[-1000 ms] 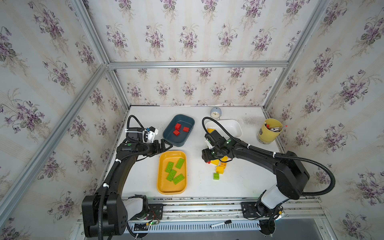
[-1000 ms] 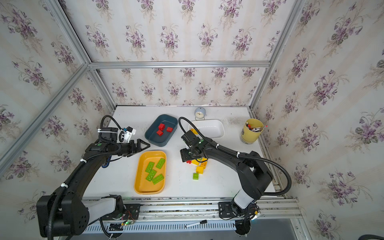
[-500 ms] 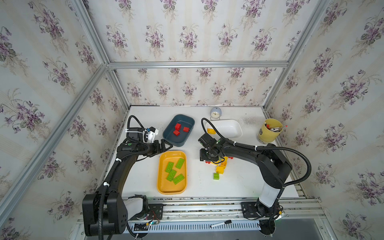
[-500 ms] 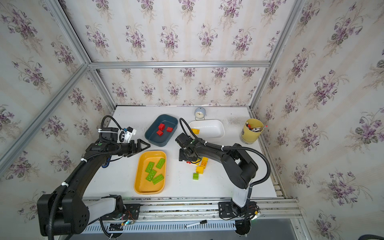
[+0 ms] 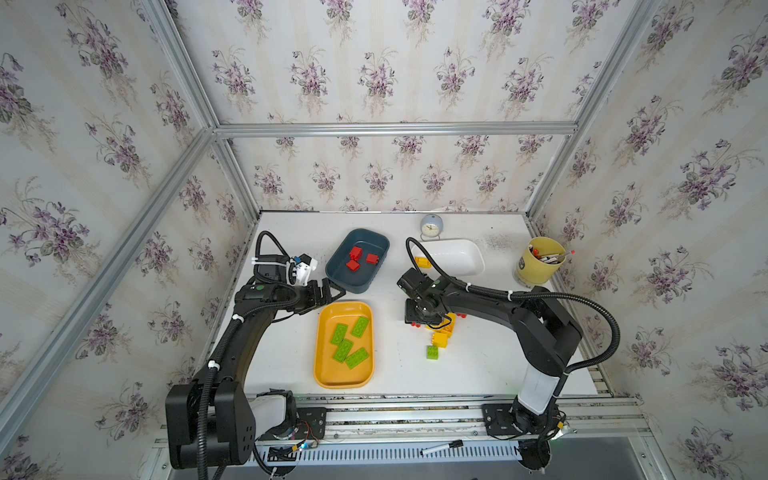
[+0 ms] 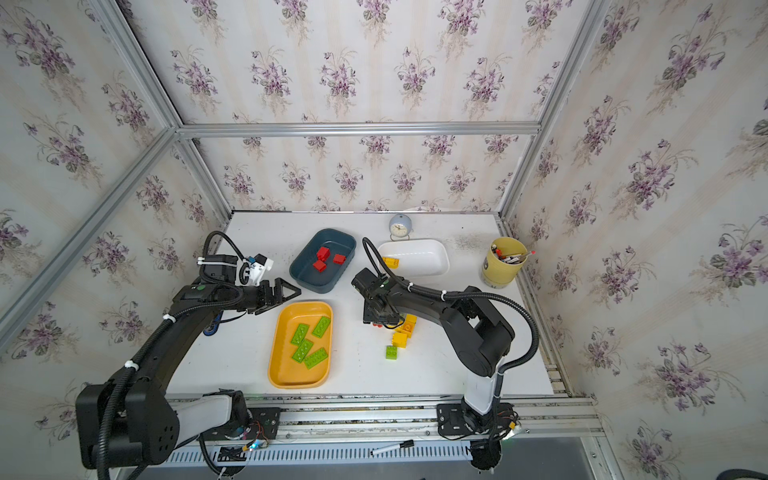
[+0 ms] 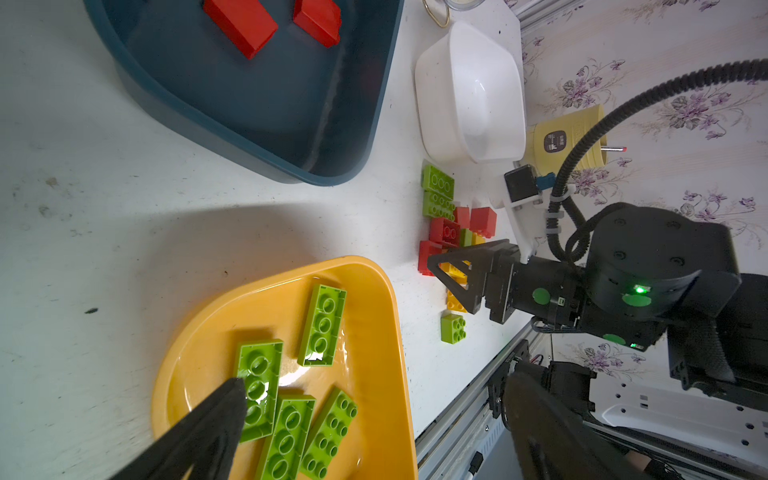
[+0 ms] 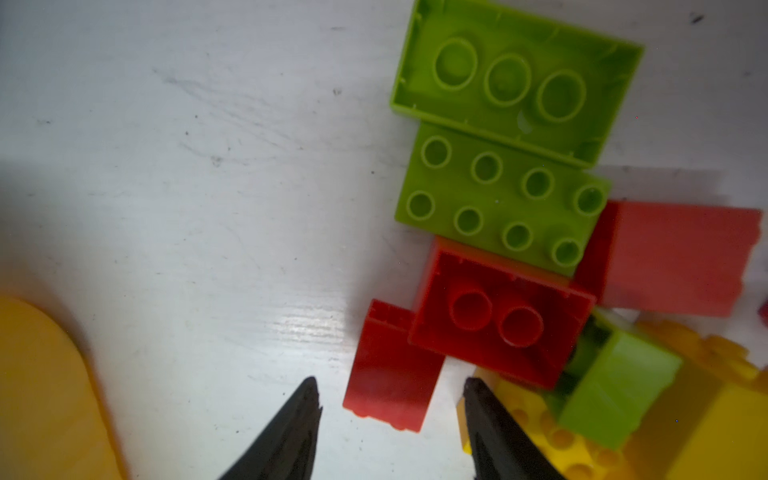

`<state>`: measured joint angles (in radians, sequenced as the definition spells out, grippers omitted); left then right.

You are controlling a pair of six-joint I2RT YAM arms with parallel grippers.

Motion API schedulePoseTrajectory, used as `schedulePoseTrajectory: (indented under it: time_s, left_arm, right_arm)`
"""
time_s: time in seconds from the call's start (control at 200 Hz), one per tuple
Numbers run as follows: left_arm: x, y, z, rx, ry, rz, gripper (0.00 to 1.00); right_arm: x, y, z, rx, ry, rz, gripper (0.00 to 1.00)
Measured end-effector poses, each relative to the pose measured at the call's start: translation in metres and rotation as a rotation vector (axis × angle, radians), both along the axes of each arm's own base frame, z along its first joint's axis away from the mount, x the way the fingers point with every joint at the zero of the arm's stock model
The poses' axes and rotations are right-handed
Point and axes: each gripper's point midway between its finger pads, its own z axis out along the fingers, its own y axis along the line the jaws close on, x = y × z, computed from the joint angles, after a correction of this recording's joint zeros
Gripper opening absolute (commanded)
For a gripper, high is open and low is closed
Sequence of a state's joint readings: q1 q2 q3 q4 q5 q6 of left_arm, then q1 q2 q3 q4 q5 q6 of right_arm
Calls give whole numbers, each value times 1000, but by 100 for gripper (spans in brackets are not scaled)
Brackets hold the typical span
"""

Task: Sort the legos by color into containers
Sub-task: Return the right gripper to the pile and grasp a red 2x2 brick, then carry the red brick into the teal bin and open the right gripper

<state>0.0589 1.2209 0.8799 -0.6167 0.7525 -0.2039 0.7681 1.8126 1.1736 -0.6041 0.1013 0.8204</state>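
Right gripper [image 8: 390, 392] astride small red brick [image 8: 388, 365], jaws not yet closed.
Risk: one finger overhangs the yellow brick [image 8: 523, 409] just beside it; closing may catch both and slip.

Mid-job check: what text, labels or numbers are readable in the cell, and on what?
No text reads clearly.
On the yellow cup: a dark label with pale marks, too small to read.
On the small clock: dial numerals, too small to read.
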Motion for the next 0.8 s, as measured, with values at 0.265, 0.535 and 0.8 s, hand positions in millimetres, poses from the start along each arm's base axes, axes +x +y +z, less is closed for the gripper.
schedulePoseTrajectory:
  time_s: [0.265,0.535,0.8]
  left_arm:
    - [0,0,0,0,0,0,99]
    - [-2,0,-4,1,7,-2,99]
    - [-2,0,-4,2,4,-5,99]
  right_arm:
    - [-1,1,-11,-17,24,-10,58]
    - [-1,17,-16,-27,32,6,43]
    - [3,10,-17,-101,10,5,26]
